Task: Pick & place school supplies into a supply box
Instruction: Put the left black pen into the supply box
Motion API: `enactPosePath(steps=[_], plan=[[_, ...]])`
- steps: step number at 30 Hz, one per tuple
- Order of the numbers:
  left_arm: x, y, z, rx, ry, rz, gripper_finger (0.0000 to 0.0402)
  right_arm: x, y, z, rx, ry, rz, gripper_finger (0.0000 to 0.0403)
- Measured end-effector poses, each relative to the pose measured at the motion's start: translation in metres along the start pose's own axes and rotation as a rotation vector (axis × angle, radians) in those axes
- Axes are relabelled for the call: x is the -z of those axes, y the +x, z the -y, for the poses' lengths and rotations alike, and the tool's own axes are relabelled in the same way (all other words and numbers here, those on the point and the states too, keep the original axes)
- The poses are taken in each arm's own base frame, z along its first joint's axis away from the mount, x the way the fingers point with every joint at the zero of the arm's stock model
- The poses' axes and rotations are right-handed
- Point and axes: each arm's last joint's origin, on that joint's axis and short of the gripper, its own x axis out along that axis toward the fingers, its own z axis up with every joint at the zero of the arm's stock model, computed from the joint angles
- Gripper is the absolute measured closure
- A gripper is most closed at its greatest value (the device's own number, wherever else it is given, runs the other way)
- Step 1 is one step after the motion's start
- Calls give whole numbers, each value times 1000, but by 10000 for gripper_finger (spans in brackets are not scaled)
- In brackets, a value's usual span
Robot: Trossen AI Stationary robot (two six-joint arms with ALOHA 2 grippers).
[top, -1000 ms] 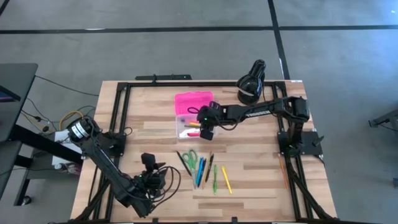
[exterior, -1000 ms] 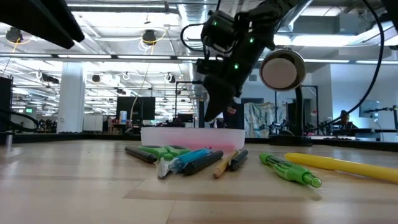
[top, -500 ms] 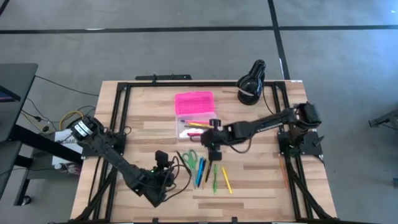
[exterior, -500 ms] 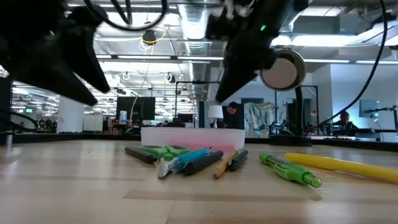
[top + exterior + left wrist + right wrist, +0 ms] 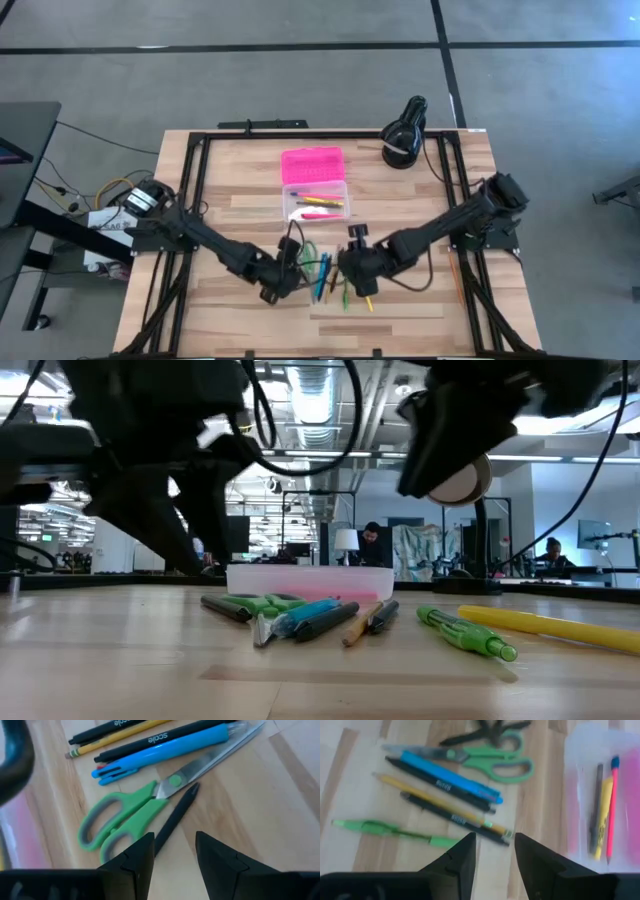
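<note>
Box (image 5: 315,192) holds few pens; scissors (image 5: 131,812), pens (image 5: 330,275) remain on table. Both grippers released, empty: left (image 5: 174,851), right (image 5: 495,851).

I read "scale" printed in white on the black pen (image 5: 165,739) beside my blue pen (image 5: 165,751); the other black pen's print read the same.

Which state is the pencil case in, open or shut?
Open: the supply box shows pens inside its clear base, with the pink lid folded back flat behind it.
</note>
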Motion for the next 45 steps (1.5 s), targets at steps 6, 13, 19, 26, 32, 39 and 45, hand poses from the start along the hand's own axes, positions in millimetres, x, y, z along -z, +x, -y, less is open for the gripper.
enactPosePath(steps=[6,13,19,26,32,39,45], plan=[[1,6,-18,55,22,13,262,14,-15,-30,127,28,-17,280],[1,9,-27,107,66,32,262,30,-35,-62,239,70,30,282],[1,10,-30,121,110,43,262,46,-51,-85,298,150,92,282],[1,10,-29,124,136,45,262,61,-67,-104,345,258,195,282],[6,13,-28,123,136,47,262,79,-74,-106,348,528,133,282],[18,19,-24,120,147,28,262,86,-77,-107,351,631,84,282],[23,23,-24,113,155,50,262,84,-74,-102,371,697,79,282]])
